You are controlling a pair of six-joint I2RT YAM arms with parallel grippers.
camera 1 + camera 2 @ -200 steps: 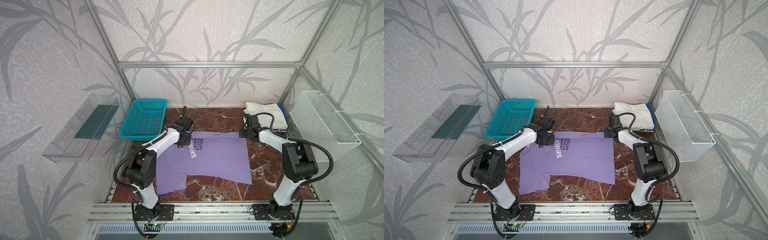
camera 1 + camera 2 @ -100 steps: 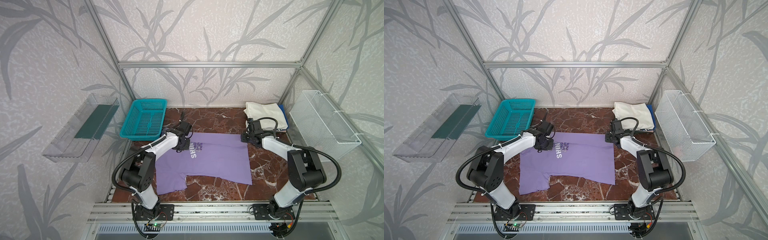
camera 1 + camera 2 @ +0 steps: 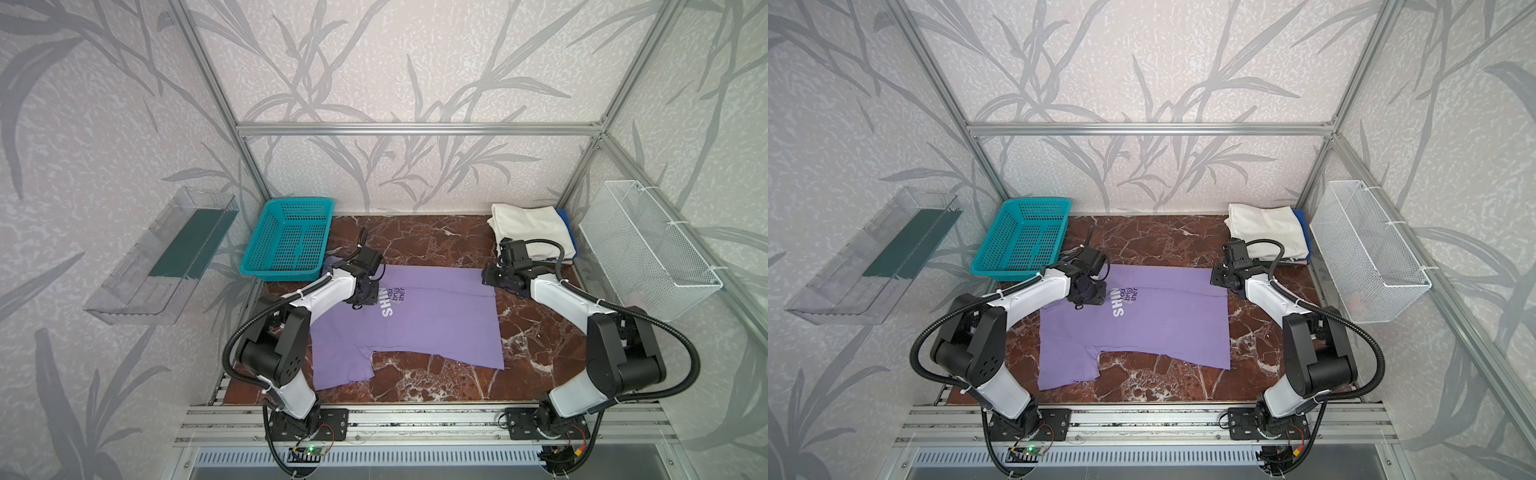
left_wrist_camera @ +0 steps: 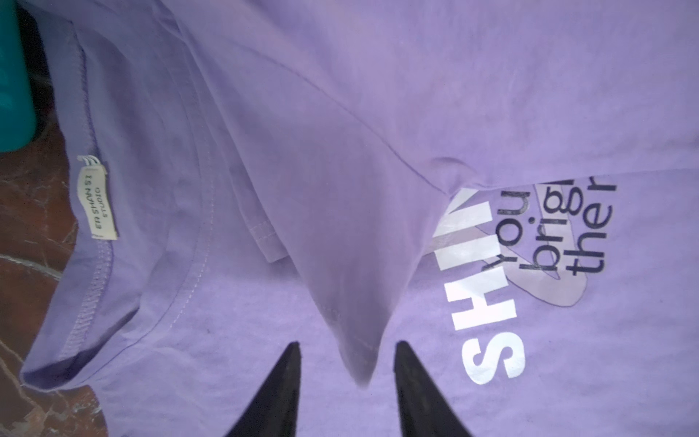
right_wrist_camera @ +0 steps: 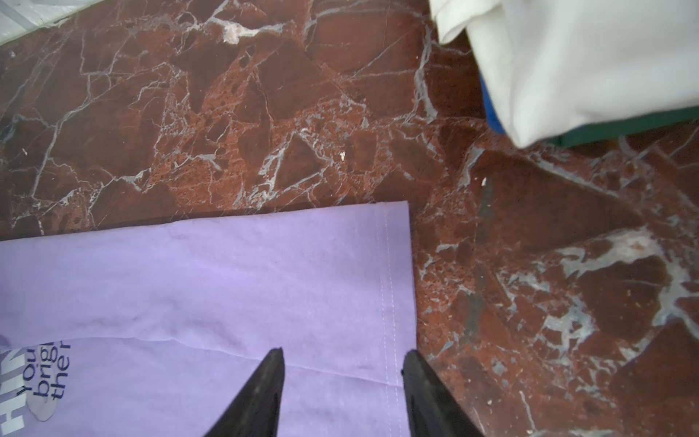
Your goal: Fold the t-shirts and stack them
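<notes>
Lying flat on the marble table [image 3: 415, 237], the lavender t-shirt [image 3: 436, 328] fills the middle in both top views. A strip along its far edge is folded over toward the near side. The left gripper [image 3: 366, 297] hangs over the shirt just beside the chest lettering [image 3: 388, 301], and the right gripper [image 3: 487, 277] sits at the shirt's far right corner. A folded cream t-shirt [image 3: 528, 226] rests in the far right corner of the table on a stack showing a blue cloth [image 3: 564, 216] edge. A teal basket [image 3: 282, 269] stands at the far left and a wire basket [image 3: 648, 249] hangs on the right wall.

In a top view the lavender t-shirt [image 3: 1163, 324], the left gripper [image 3: 1091, 297] and the right gripper [image 3: 1217, 276] keep the same layout; the jaws are too small to read there.

The left wrist view shows the left gripper [image 4: 347, 348] with its jaws spread. The pointed tip of the folded-over cloth lies between the fingers [image 4: 283, 389], free of both. The neck label [image 4: 96, 204] and the half-covered lettering [image 4: 491, 302] are in sight.

The right wrist view shows the right gripper [image 5: 343, 353] with jaws spread over the stitched hem of the lavender t-shirt [image 5: 227, 283], gripping nothing. The cream t-shirt [image 5: 586, 56] lies apart across bare table [image 5: 264, 113].
</notes>
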